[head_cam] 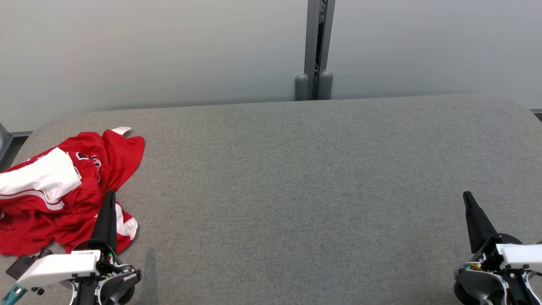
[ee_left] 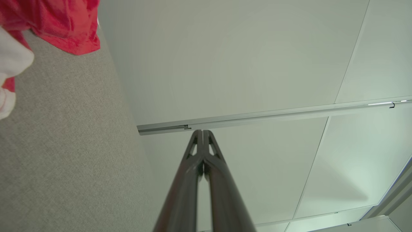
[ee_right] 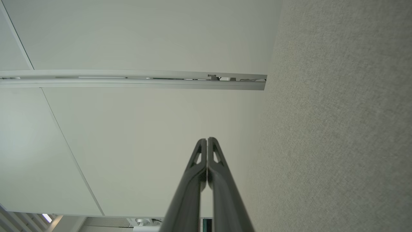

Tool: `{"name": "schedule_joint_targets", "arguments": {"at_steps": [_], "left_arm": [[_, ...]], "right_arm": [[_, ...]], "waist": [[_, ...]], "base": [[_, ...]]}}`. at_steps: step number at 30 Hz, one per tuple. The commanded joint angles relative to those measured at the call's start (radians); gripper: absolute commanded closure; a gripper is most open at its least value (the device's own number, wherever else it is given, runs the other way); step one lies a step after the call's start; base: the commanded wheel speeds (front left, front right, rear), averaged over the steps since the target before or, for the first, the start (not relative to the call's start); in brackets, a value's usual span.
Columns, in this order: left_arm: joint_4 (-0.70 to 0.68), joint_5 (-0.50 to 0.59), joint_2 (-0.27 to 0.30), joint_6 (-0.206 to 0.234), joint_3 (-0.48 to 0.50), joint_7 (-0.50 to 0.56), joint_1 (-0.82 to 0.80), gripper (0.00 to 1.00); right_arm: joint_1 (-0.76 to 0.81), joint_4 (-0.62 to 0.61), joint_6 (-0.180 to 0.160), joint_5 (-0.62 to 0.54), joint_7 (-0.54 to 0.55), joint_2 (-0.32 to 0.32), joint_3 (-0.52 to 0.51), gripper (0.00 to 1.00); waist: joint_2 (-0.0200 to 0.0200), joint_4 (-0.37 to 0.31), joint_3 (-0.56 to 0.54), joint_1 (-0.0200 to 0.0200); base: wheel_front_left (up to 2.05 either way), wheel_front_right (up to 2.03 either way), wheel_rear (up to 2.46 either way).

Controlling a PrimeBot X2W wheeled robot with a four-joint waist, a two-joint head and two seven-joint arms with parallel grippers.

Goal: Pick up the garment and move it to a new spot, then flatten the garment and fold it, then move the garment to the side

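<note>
- The crumpled red-and-white fabric garment (head_cam: 63,195) lies in a heap at the far left of the grey felt-like tabletop (head_cam: 296,178). Part of it runs off the head view's left edge, and a small white label (head_cam: 122,130) pokes out at its far side.
- The left gripper (head_cam: 111,198) stands at the heap's near edge, its two long dark fingers pressed together and holding nothing. In the left wrist view the cloth sits off to one side, not between the fingers.
- The right gripper (head_cam: 468,198) is well apart, at the tabletop's right, likewise clenched and empty.
- The step in hand looks like the first pick-up, and the left arm is the natural one for it.
- The fingers should part before they descend, then pinch a raised fold rather than one flat layer.
- The lift should let trailing cloth clear the surface, heading for the bare middle.
- A thin pinch may slip.
</note>
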Motion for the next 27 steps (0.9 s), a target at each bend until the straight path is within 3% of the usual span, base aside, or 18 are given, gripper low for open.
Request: {"name": "schedule_joint_targets", "arguments": {"at_steps": [1, 27], "left_arm": [[0.0, -0.001, 0.002, -0.004, 0.002, 0.001, -0.009, 1.0], [0.0, -0.001, 0.003, -0.004, 0.002, 0.001, -0.009, 1.0]], "right_arm": [[-0.004, 0.002, 0.0, -0.002, 0.001, -0.004, 0.0, 1.0], [-0.004, 0.002, 0.0, -0.002, 0.001, -0.004, 0.0, 1.0]], "waist": [[0.0, 0.0, 0.0, 0.0], [0.0, 0.0, 0.0, 0.0]], "base": [[0.0, 0.0, 0.0], [0.0, 0.0, 0.0]]}}
